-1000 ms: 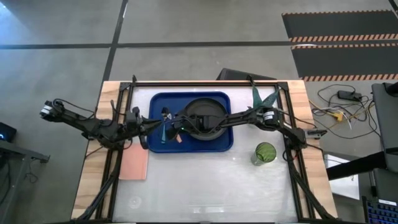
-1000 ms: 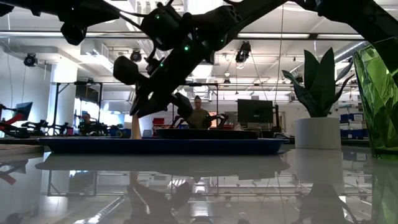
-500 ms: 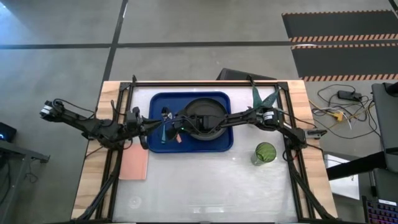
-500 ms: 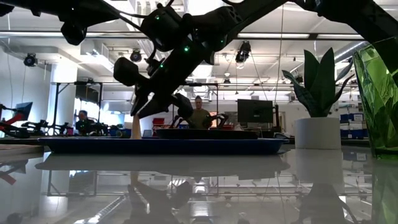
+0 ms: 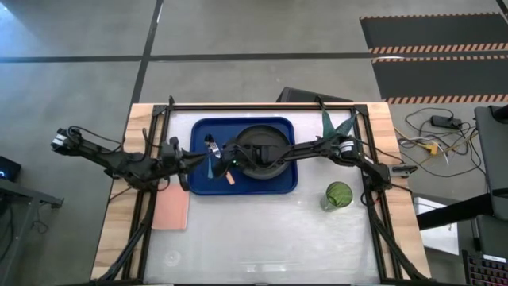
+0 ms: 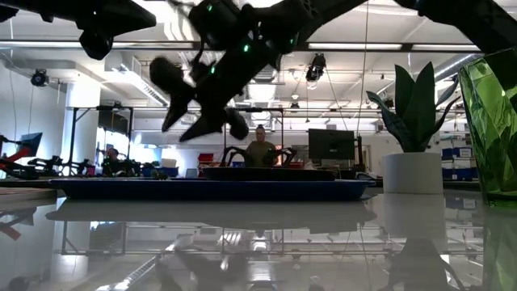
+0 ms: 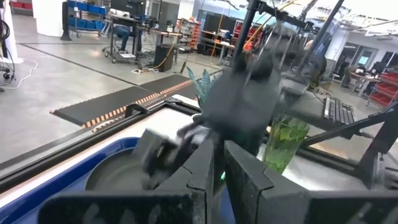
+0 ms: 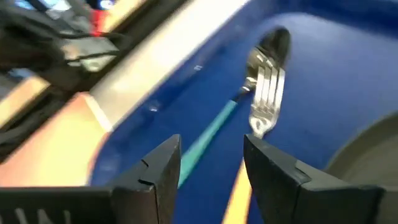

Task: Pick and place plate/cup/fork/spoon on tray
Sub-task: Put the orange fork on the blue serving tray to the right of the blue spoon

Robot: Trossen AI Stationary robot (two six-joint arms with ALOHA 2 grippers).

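High view: the blue tray (image 5: 282, 184) sits at the table's far middle, holding the black plate (image 5: 274, 141) on its right half and, on its left half, the spoon (image 5: 210, 165) with its teal handle and the fork (image 5: 225, 175) with its orange handle, lying side by side. The green cup (image 5: 338, 194) stands on the bare table, off the tray's near right corner, beside the teal-leaved plant (image 5: 336, 125) at the right edge. A pink flat rectangle (image 5: 171, 209) lies on the table's left side, near the tray's near left corner. The right arm reaches across the plate, its gripper (image 5: 225, 158) over the cutlery; the left gripper (image 5: 179, 163) waits at the tray's left rim.

Low view: the right gripper (image 6: 198, 101) hangs blurred and well above the tray (image 6: 121, 188), clear air beneath it. The cup (image 6: 493, 129) looms at the right edge, the plant (image 6: 416, 133) just inside it.

Left wrist view: the left arm's own fingers (image 7: 245, 180) stand close together with only a narrow slit between them, holding nothing, facing the plate (image 7: 115, 174) and the cup (image 7: 283, 143).

Right wrist view: the right arm's fingers (image 8: 283, 177) are spread apart and empty above the tray floor (image 8: 348, 81); the fork (image 8: 264, 99) and spoon (image 8: 277, 42) lie ahead, the fork's tines overlapping the spoon's neck.
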